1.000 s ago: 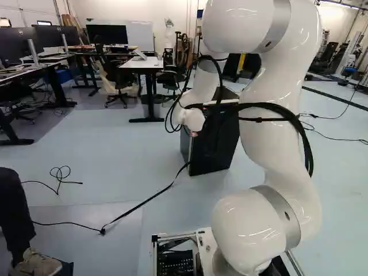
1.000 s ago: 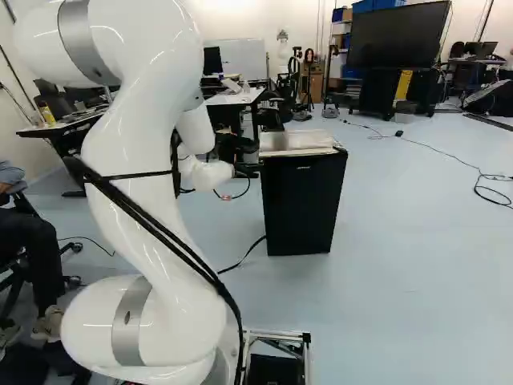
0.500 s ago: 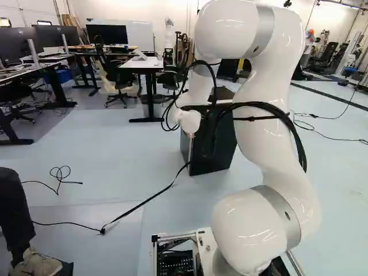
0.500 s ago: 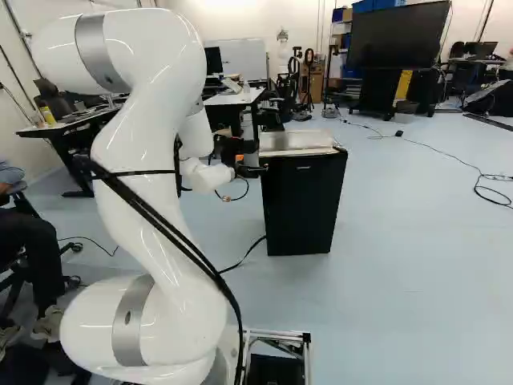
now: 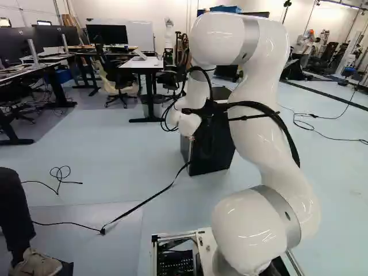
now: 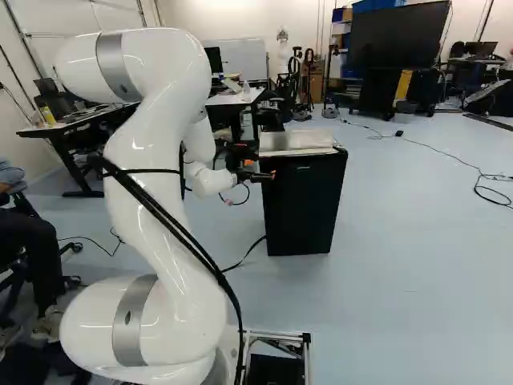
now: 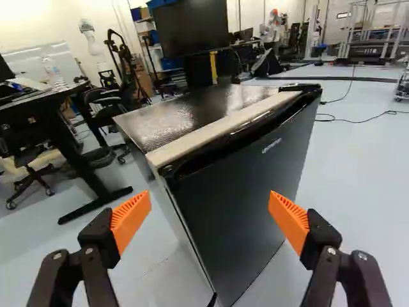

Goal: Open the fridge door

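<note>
Small black box-shaped fridge on the pale blue floor, ahead of the white jointed arm; door looks shut. Black two-fingered gripper with orange pads: fingers spread, nothing between them, just short of the fridge's near left side. White-topped desk beyond, far left. Step in hand, I'd judge: lining up on the door. Next needs a careful advance to the door's top lip or edge, then purchase before pulling.
</note>
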